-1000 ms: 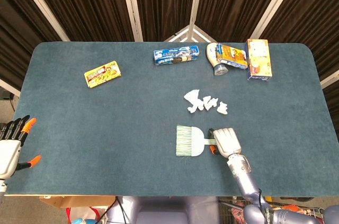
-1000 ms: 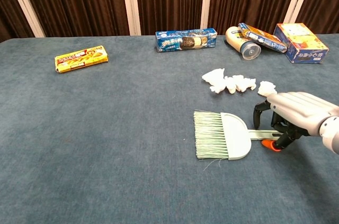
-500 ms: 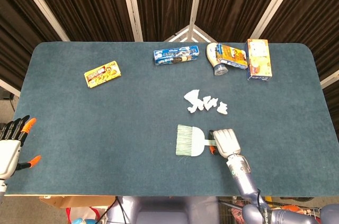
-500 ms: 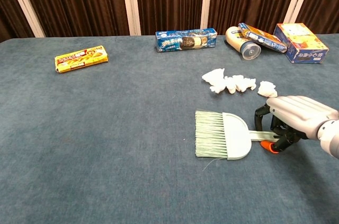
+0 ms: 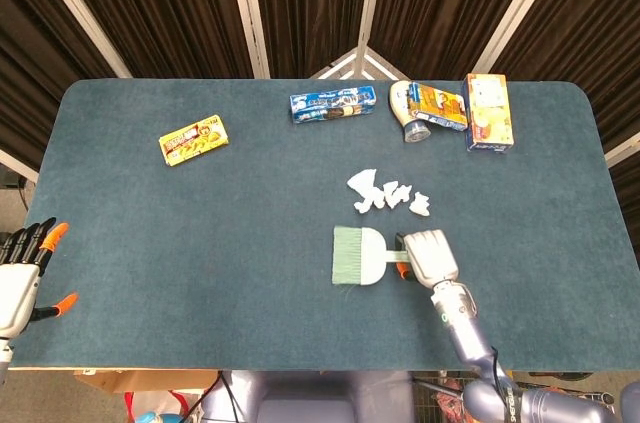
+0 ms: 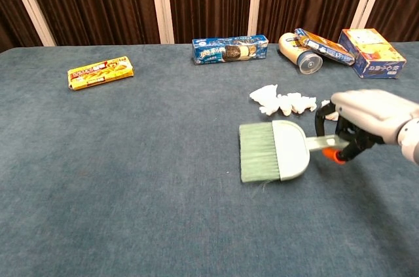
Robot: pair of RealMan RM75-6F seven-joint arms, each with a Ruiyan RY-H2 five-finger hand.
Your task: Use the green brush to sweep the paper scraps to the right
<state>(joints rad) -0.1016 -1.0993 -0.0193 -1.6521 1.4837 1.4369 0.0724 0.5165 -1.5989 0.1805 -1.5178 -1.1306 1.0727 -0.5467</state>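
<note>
The green brush (image 5: 356, 255) (image 6: 272, 152) is lifted a little off the blue table, bristles pointing left. My right hand (image 5: 427, 255) (image 6: 365, 116) grips its handle at the right end. The white paper scraps (image 5: 388, 196) (image 6: 286, 101) lie in a short row just beyond the brush, toward the table's far side. My left hand (image 5: 22, 266) rests at the table's near left corner with fingers spread and nothing in it; the chest view does not show it.
Along the far edge lie a yellow snack pack (image 5: 194, 139), a blue cookie pack (image 5: 326, 104), a tipped can with a packet on it (image 5: 420, 110) and an orange box (image 5: 488, 112). Table edge (image 5: 612, 193) runs at the right.
My right hand has closed on the brush handle and raised the brush off the table, carrying it slightly toward the scraps. The left hand has not moved.
</note>
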